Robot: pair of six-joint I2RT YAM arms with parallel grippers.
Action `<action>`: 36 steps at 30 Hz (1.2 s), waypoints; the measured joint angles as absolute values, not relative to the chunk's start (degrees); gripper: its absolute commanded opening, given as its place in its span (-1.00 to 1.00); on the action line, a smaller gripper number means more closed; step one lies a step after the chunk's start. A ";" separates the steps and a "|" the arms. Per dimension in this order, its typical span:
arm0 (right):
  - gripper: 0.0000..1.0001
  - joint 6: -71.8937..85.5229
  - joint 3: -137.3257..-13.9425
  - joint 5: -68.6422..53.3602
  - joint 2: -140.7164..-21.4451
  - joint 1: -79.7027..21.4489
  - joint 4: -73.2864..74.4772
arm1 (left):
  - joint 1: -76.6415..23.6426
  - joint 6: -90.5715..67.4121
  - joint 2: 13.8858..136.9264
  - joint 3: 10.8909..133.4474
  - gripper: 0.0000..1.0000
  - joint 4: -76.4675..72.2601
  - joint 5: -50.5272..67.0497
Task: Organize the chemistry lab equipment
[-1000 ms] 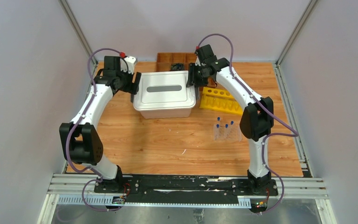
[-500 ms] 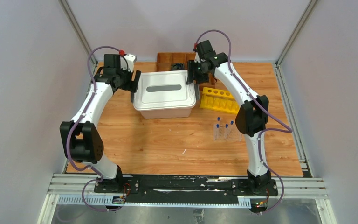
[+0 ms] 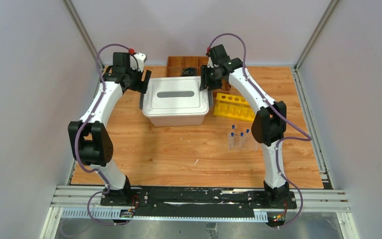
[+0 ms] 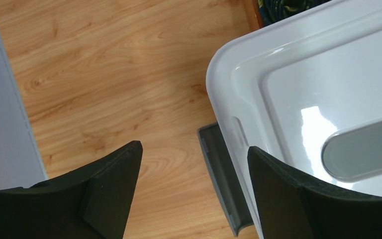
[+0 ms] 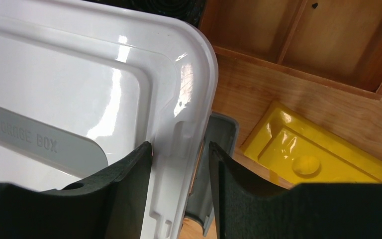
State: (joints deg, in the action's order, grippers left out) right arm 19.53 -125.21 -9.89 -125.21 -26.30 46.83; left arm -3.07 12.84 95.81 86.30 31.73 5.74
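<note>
Four small blue-capped tubes (image 3: 238, 132) stand in a clear tube rack (image 3: 242, 144) right of centre. A small white piece (image 3: 196, 162) lies on the table in front. The funnel and the tiny blue piece are out of view. A white lidded storage box (image 3: 175, 102) stands at the back. My left gripper (image 3: 144, 82) is open at its left end, above the flipped-out grey latch (image 4: 224, 184). My right gripper (image 3: 206, 83) is closed narrowly around the lid's right rim (image 5: 186, 124) and the grey latch (image 5: 221, 144).
A yellow rack (image 3: 236, 106) lies right of the box, close under my right arm; it also shows in the right wrist view (image 5: 308, 154). A brown wooden compartment tray (image 3: 184, 62) stands behind the box. Grey walls close in the left, right and back sides.
My left arm has swung back, taking its gripper toward the box's back left corner. My right gripper moved slightly back along the box's right end. The box has stayed put.
</note>
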 measured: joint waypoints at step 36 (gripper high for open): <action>0.98 26.63 -96.07 -18.37 -102.80 -22.74 33.76 | -2.70 12.95 96.99 87.20 1.00 32.47 6.26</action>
